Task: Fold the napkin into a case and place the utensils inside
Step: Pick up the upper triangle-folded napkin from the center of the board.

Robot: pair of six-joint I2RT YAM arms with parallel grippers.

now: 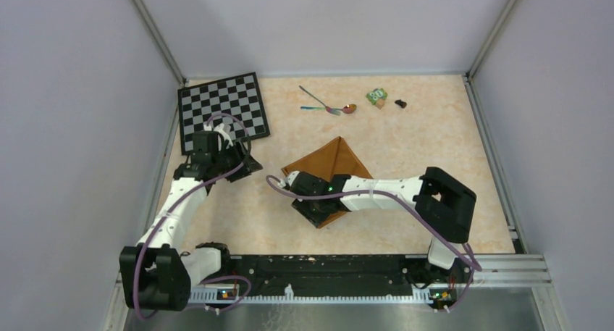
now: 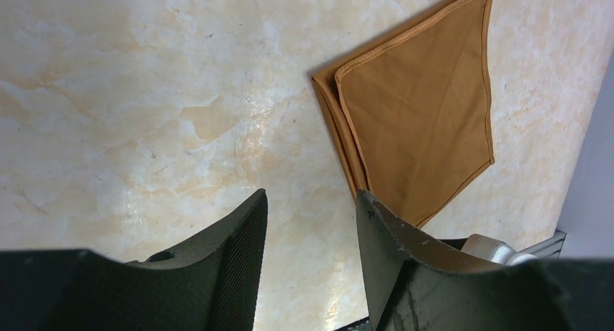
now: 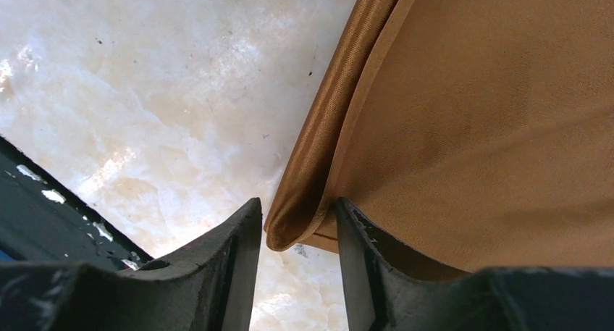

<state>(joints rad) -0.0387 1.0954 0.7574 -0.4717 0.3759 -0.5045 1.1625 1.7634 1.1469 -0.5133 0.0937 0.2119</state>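
Note:
The napkin (image 1: 334,161) lies folded into an orange-brown kite shape at the table's middle. My right gripper (image 1: 313,209) hovers low over its near corner. In the right wrist view the napkin's (image 3: 470,128) rolled corner pokes in between the jaws of the right gripper (image 3: 297,202), which stand apart. The right finger touches the hem and a sliver of gap shows at the left finger. My left gripper (image 1: 245,163) hangs left of the cloth, open over bare table (image 2: 311,193), with the napkin (image 2: 420,106) beyond its right finger. The utensils (image 1: 329,106) lie crossed at the back.
A black-and-white chessboard (image 1: 223,106) lies at the back left, just beyond the left gripper. A small green block (image 1: 376,95) and a small dark object (image 1: 400,103) sit right of the utensils. Walls close in the table on three sides.

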